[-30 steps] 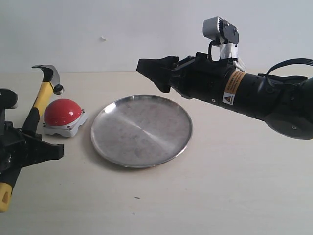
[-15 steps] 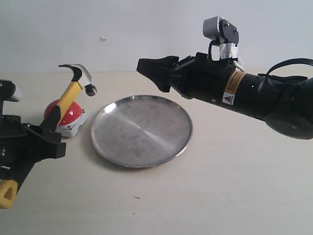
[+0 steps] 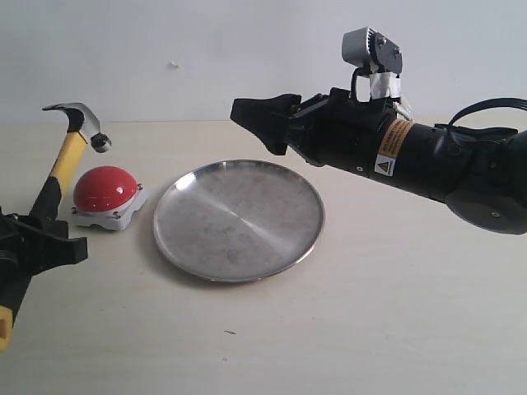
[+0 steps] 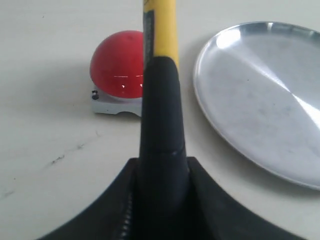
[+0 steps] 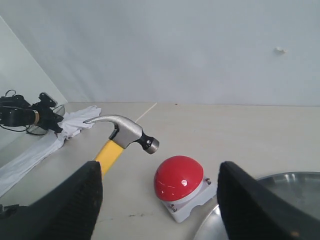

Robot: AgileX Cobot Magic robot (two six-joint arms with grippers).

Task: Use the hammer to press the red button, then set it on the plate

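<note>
Left gripper (image 3: pixel 37 243) clamps the hammer (image 3: pixel 72 144) by its black grip, head raised ahead of it near the red button (image 3: pixel 104 189). Right gripper (image 3: pixel 262 122) hangs spread wide above the plate (image 3: pixel 239 222).

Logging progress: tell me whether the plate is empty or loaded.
Empty. The plate shows only bare steel; the hammer is clamped in the left gripper, off it.
</note>
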